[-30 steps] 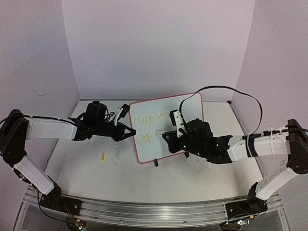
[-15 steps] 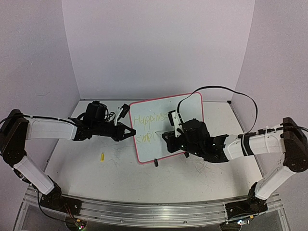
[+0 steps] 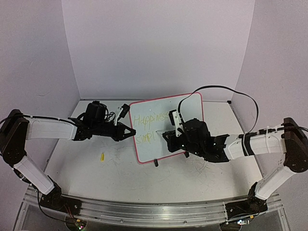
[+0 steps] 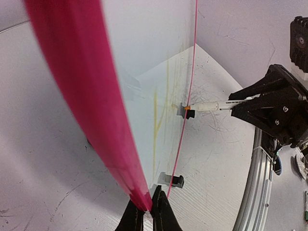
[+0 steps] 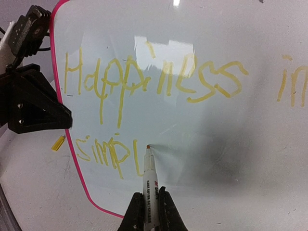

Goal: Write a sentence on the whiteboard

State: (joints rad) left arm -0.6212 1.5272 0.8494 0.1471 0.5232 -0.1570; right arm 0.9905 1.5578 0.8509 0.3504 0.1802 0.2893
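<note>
At the whiteboard (image 3: pixel 190 109) rim, left gripper (image 4: pixel 150 206) clamps tight — bracing it — while right gripper (image 5: pixel 151 201), gripping the marker (image 5: pixel 148 168), writes the sentence (image 5: pixel 159 79).

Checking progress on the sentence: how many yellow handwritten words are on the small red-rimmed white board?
3: "Happiness" upper left, "in" at the top line's right end, unfinished "simpl" below, at the white marker pen's tip. The red-rimmed board's right side is cropped, so more may be hidden.

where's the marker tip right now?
Right wrist view, lower centre: the marker, held by the right gripper, has its tip on the whiteboard just right of "simpl", second line of the sentence.
</note>
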